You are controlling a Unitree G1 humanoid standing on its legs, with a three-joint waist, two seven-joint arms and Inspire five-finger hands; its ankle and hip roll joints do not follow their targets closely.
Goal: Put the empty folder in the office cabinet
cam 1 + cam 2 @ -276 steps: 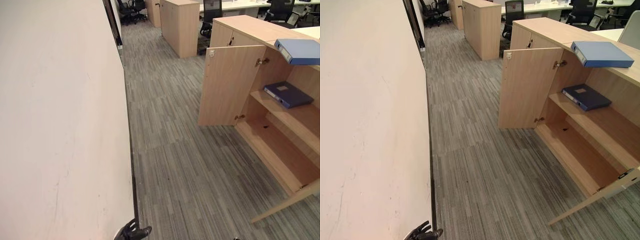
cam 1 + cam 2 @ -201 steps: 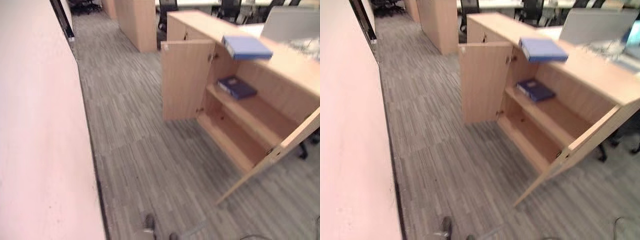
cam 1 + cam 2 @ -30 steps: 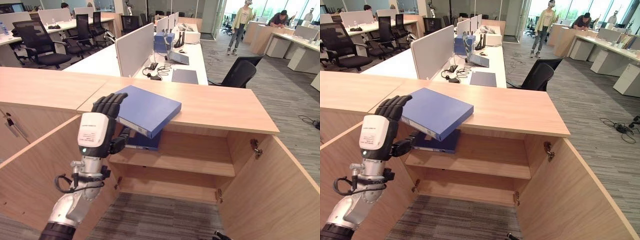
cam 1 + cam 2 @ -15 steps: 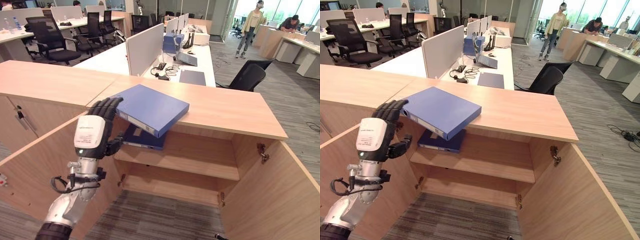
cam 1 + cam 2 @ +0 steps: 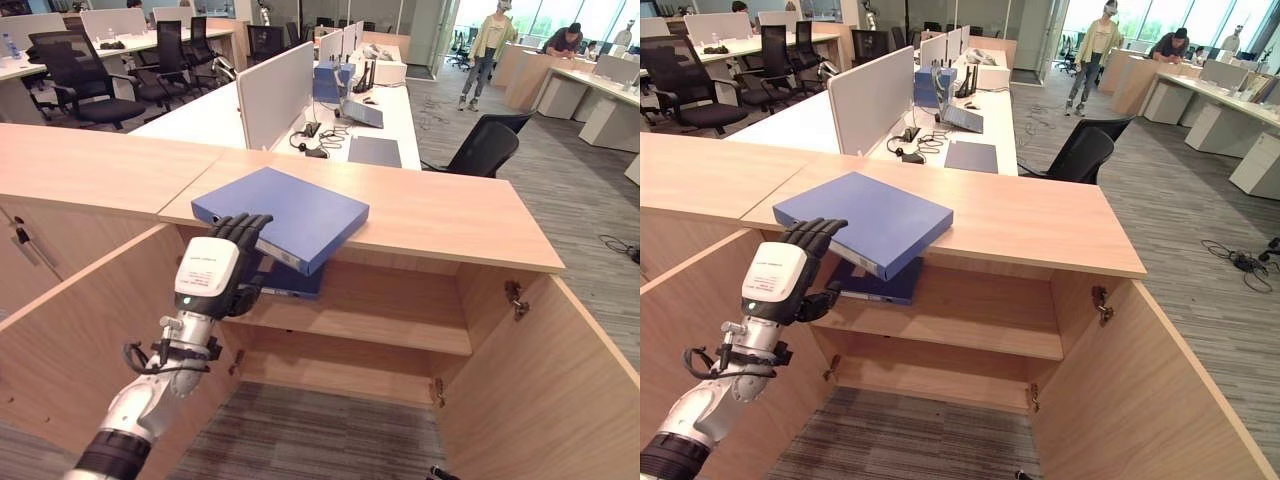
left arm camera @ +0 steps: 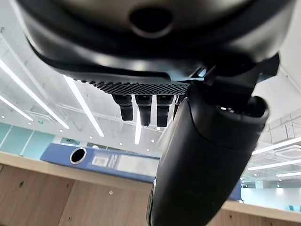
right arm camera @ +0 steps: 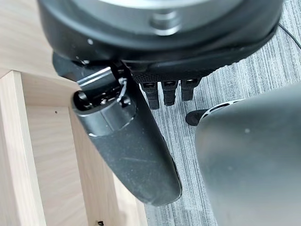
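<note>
The blue folder [image 5: 285, 212] lies flat on the top of the office cabinet [image 5: 450, 215], left of the frame's centre, with its near corner jutting out past the cabinet's front edge. The left hand [image 5: 222, 268] is raised at centre left of the head views, its fingers [image 5: 816, 233] open beside the folder's near spine edge; whether they actually grip it I cannot tell. In the left wrist view the folder's spine [image 6: 101, 161] shows beyond the fingertips, apart from them, with the thumb in front.

Both cabinet doors stand open: the left door [image 5: 70, 340] at lower left, the right door [image 5: 545, 385] at lower right. On the upper shelf [image 5: 385, 320] under the overhanging folder lies 1 darker blue binder [image 5: 290, 282].

The right hand [image 7: 136, 141] shows in its own wrist view, fingers relaxed and holding nothing, over grey carpet [image 7: 254, 80] beside a wooden panel.
</note>
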